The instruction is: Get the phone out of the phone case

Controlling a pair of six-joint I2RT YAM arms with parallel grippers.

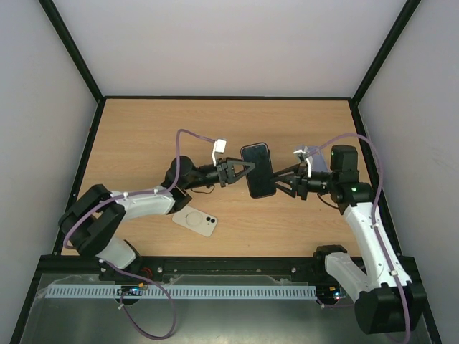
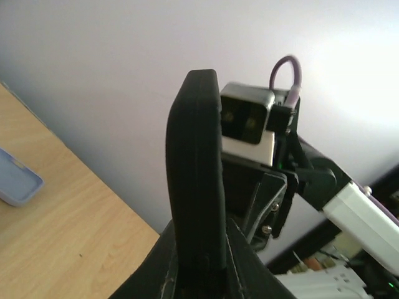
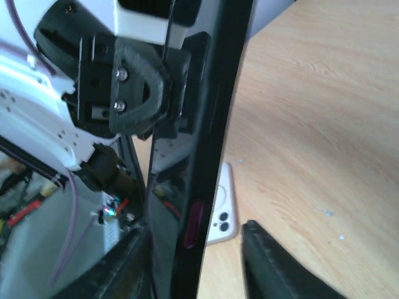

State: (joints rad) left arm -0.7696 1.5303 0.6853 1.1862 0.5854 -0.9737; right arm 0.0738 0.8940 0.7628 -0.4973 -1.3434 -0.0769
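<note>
The left claw [image 1: 244,173] is pinching the black phone [image 1: 258,170] by one long edge; in its wrist view the phone's thick dark side is rising straight up from between the two pressed fingers. The right claw [image 1: 278,183] is facing it from the phone's other side with its jaws spread, straddling the opposite edge. One finger [image 3: 274,261] is standing clear of the phone, with bare wood showing in the gap. The phone is hanging above the table [image 1: 143,143] between the two claws. Below and beside the left claw, a white piece [image 1: 195,221] with a ring mark and two camera lenses is lying flat; whether it is a case or a phone cannot be told.
</note>
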